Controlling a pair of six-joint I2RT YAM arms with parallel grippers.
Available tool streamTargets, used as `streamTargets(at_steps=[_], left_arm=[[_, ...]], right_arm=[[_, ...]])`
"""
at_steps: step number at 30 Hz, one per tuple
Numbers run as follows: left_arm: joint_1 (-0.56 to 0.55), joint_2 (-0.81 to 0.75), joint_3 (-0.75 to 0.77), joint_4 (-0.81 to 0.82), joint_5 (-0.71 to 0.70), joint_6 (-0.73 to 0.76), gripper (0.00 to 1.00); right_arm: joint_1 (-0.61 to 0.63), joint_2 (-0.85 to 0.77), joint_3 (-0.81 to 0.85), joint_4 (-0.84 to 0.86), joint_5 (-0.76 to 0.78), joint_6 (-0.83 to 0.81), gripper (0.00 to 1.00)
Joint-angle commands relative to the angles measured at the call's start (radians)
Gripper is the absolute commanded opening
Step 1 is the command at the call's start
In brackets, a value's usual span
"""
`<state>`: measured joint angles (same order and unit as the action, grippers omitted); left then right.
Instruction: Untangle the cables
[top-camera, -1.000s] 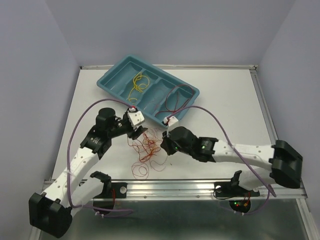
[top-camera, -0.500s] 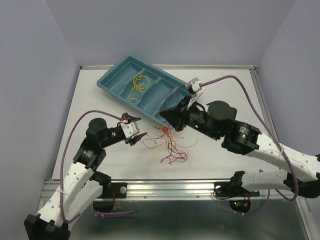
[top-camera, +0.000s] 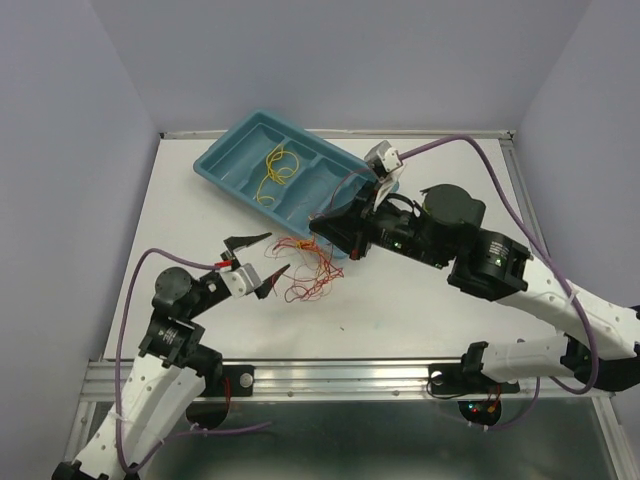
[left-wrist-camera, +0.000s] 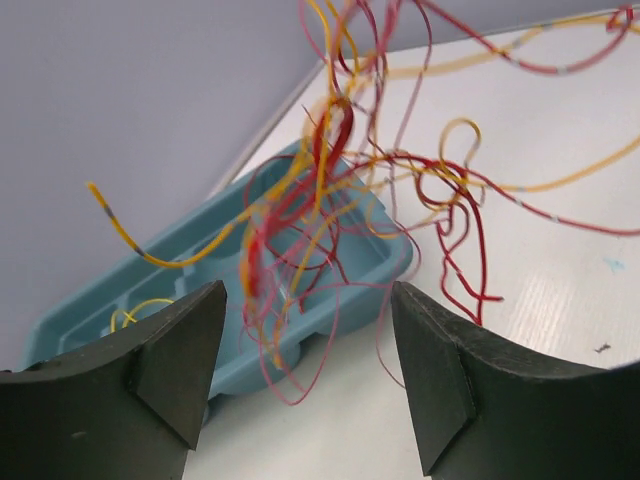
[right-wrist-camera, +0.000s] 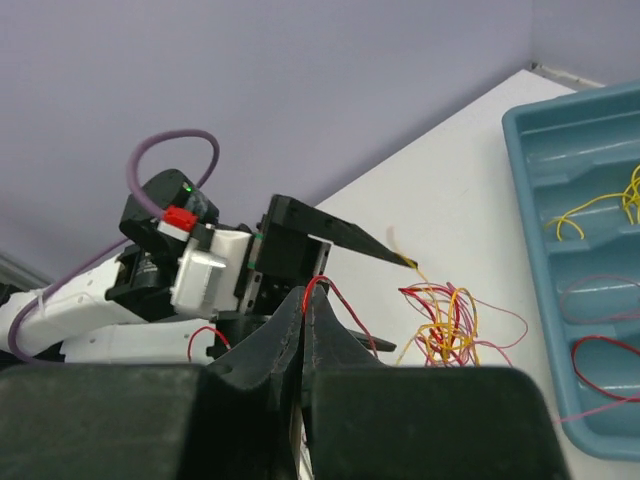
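Top external: by the tray (top-camera: 225, 160), right end effector (top-camera: 320, 228) pinches wispy, limp cables (top-camera: 305, 270); left end effector (top-camera: 262, 255), agape and empty, should probably seize loose ends.

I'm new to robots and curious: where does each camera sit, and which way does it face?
Top external: above and behind, looking down at the table; left arm, right arm show.
Left wrist: on the left arm, facing cables and tray through its open left tool.
Right wrist: on the right arm, facing the left arm past its right tool, shut on cables.
Shared: cables, tray.
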<state>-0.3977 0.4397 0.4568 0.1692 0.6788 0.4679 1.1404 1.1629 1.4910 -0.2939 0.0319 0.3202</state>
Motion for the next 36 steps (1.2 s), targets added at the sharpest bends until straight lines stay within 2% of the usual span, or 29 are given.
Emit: streamTargets(at_steps=[1, 7, 10, 18, 31, 36], left_arm=[[0.0, -0.07, -0.046, 0.193, -0.003, -0.061, 0.8], [-0.024, 0.002, -0.027, 0.19, 0.034, -0.034, 0.79], [-0.039, 0.034, -0.02, 0.153, 0.103, 0.001, 0.78], [-0.073, 0.119, 0.008, 0.129, 0.136, 0.003, 0.76], [-0.075, 0.064, 0.008, 0.05, 0.272, 0.035, 0.76], [-0.075, 0.05, 0.005, 0.061, 0.28, 0.026, 0.77]], right_arm=[[0.002, 0.026, 0.055, -0.008, -0.085, -0.013, 0.0], [0.002, 0.081, 0.097, -0.004, -0.125, -0.001, 0.0], [0.002, 0.087, 0.112, 0.002, -0.128, 0.0, 0.0], [0.002, 0.09, 0.163, 0.007, -0.145, 0.029, 0.01], [0.002, 0.075, 0.178, 0.01, -0.136, 0.028, 0.01], [0.002, 0.084, 0.184, 0.009, -0.156, 0.033, 0.0]])
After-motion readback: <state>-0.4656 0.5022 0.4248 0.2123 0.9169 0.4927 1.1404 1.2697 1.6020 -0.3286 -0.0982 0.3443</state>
